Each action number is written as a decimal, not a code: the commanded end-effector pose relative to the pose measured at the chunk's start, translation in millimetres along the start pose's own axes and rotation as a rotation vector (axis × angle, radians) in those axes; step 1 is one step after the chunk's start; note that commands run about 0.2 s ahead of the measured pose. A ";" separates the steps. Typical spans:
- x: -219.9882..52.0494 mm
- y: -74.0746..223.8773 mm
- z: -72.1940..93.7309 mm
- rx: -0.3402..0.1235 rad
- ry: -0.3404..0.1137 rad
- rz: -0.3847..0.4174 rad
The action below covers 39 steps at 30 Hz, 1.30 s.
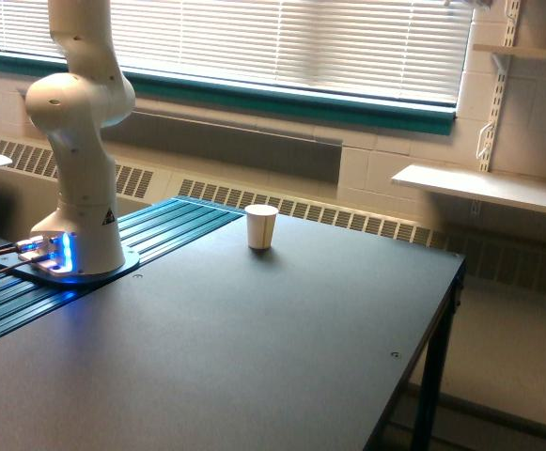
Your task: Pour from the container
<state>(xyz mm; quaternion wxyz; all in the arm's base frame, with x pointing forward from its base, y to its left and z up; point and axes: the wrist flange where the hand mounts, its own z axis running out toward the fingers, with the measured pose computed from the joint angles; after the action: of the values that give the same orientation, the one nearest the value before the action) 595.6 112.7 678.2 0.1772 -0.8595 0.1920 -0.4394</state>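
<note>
1. Nearest us lies the dark bench [254, 357], bare in front.
2. A white paper cup [261, 226] stands upright toward its far edge, to the exterior view's right of the arm base [75, 235].
3. We see no container and no tool; the arm rises out of frame, so we cannot tell the tool's state or where the container sits relative to it.
4. We judge pouring not yet visibly begun.

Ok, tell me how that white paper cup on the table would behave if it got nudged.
The paper cup looks thin-walled and small, so probably very light and easy to slide. It stands upright on a narrower base, so a push near the rim would likely tip it. Whether it holds anything cannot be seen.
</note>
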 end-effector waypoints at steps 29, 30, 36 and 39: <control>-233.6 81.8 -4.7 -0.270 -0.361 0.173; -242.0 78.6 -6.7 -0.260 -0.377 0.201; -277.7 65.8 -18.0 -0.271 -0.461 0.284; -295.8 58.9 -23.6 -0.275 -0.495 0.310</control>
<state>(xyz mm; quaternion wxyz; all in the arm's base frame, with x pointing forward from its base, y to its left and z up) 427.5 177.1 470.7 0.1570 -0.9209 0.3041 -0.1866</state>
